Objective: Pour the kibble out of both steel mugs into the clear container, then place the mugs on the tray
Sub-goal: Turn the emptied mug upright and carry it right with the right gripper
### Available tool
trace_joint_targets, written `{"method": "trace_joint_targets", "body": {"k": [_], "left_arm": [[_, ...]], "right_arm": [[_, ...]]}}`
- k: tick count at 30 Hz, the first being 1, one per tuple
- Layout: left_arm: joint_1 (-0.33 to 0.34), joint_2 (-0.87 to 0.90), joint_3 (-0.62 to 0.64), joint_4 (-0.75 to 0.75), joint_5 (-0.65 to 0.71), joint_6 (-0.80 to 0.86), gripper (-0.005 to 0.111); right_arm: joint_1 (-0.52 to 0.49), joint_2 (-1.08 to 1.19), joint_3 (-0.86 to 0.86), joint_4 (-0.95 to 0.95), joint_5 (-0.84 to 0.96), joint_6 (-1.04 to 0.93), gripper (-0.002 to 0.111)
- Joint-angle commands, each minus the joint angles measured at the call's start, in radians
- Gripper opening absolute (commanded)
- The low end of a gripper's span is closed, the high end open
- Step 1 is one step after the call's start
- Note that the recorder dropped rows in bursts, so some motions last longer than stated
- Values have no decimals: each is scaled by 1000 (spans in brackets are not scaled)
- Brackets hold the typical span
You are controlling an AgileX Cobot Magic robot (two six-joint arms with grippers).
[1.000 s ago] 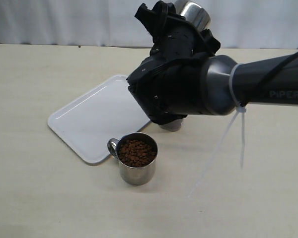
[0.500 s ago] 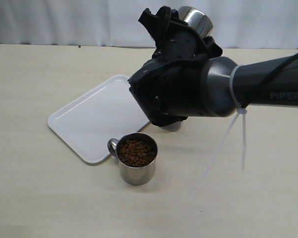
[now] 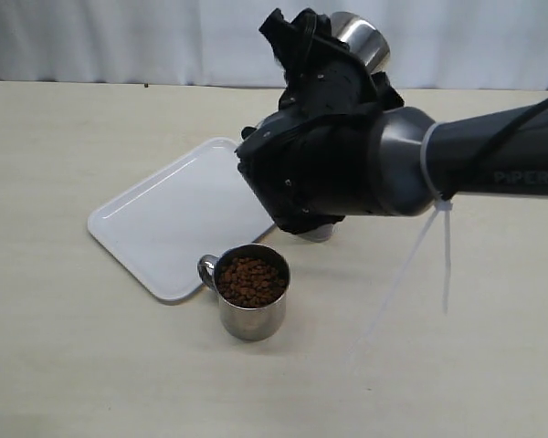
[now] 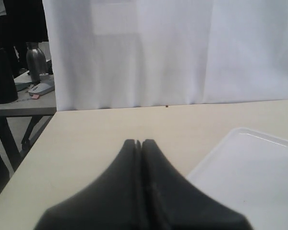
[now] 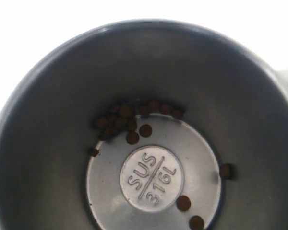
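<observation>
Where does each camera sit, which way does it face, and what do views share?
Exterior: off the arms, looking down at the tray, full mug, and right arm holding the raised mug.
Left wrist: low, facing the curtain; shut left gripper shows.
Right wrist: looks into the raised mug; no gripper shows.
Shared: tray, exterior and left wrist.

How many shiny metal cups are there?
2. One steel mug stands on the table beside the tray, full of kibble. The second mug is held high by the right gripper, nearly empty. The big arm could hide more.
</observation>
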Motion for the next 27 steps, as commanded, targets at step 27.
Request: {"method": "trace_joint_targets", "body": {"k": [27], "left_arm": [[0,1,-9,-1,-11,-2,0]], "right_arm": [[-748,-441,567,1780,-1446,-278,5]]}}
